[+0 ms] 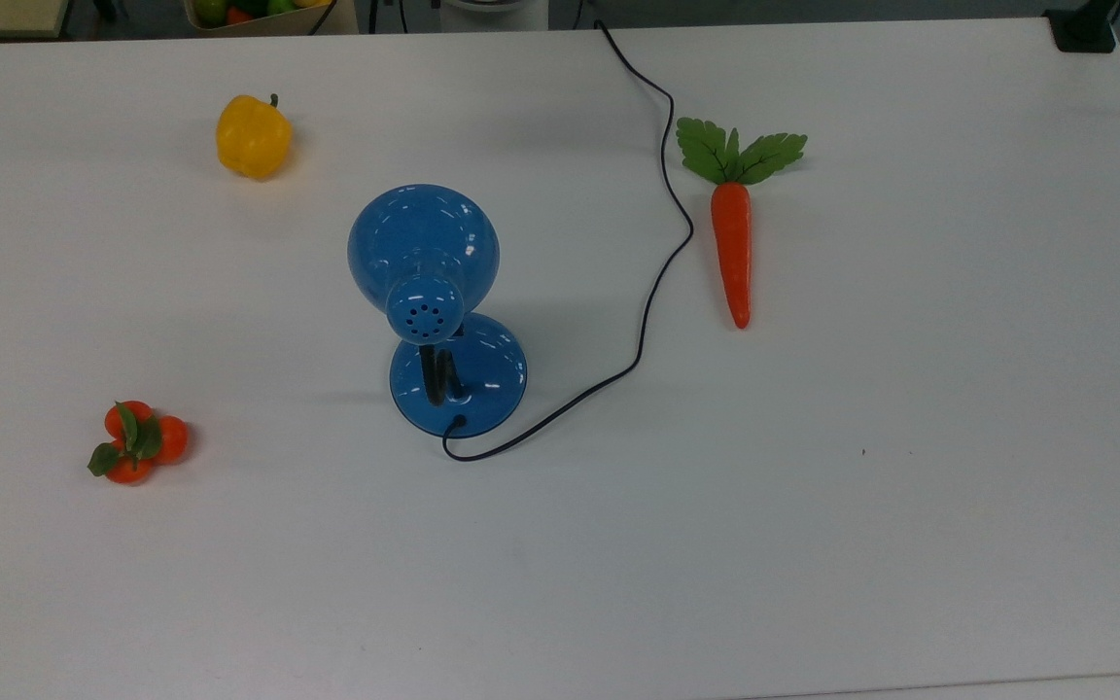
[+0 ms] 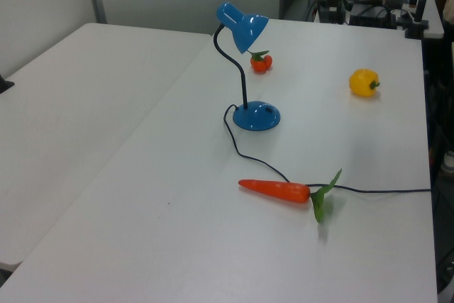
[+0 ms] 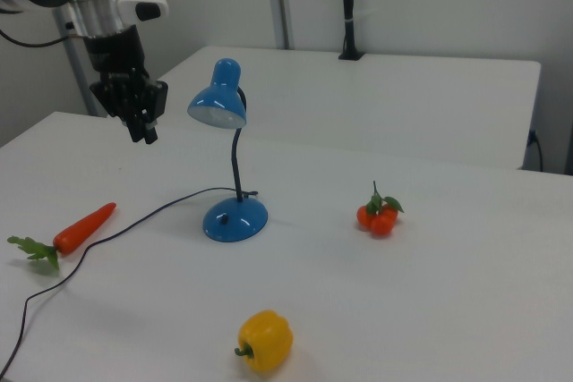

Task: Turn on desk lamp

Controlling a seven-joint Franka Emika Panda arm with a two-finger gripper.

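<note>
Hovering high at the right view's left, the gripper (image 3: 143,127) looks closed and holds nothing — well apart from the desk lamp (image 1: 434,311), which stands mid-table, shade unlit, base (image 3: 235,218) unobstructed — probably where its switch sits.

Blue desk lamp (image 1: 429,292) standing upright on the white surface (image 1: 910,486).
Dome shade tilted down, unlit; black cord (image 1: 657,262) trails off its round base.

Top view: overhead, looking down on the worktop (image 1: 910,486). Left and right views: oblique, from opposite sides. All share the desk lamp (image 1: 434,301) mid-worktop.
</note>
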